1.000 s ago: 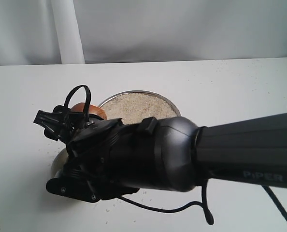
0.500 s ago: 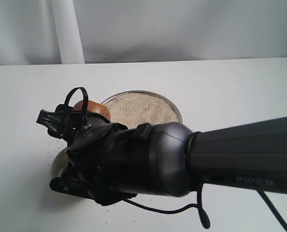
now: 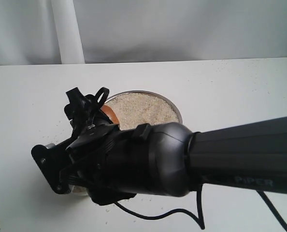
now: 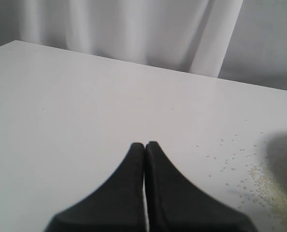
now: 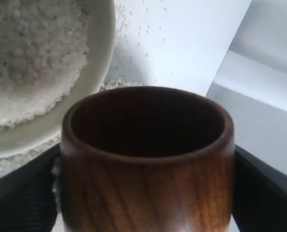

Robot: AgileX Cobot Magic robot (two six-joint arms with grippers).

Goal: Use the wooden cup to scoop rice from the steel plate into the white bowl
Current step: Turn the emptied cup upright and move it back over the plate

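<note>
Grip: my right gripper (image 5: 147,205) is clamped across the small barrel-shaped cup of reddish-brown wood (image 5: 148,145). One black finger (image 5: 266,193) bears on each side of its wall, with the jaws standing wide.

The cup's mouth faces away from my palm, and its inside looks dark and empty. Just past its rim sits the round cream-white ceramic bowl (image 5: 104,58), carrying pale rice grains (image 5: 32,53). The wide shiny steel plate (image 3: 174,105), also heaped with rice, lies just beyond my hand.

Handling, in my judgement: the cup is light and rigid, but its polished, curved wall could slip. The grip belongs at the belly, never the rim. Rice pours freely and spills readily, and loose grains (image 4: 259,174) dot the table.

My left gripper (image 4: 144,147) is pressed closed, holding nothing.
</note>
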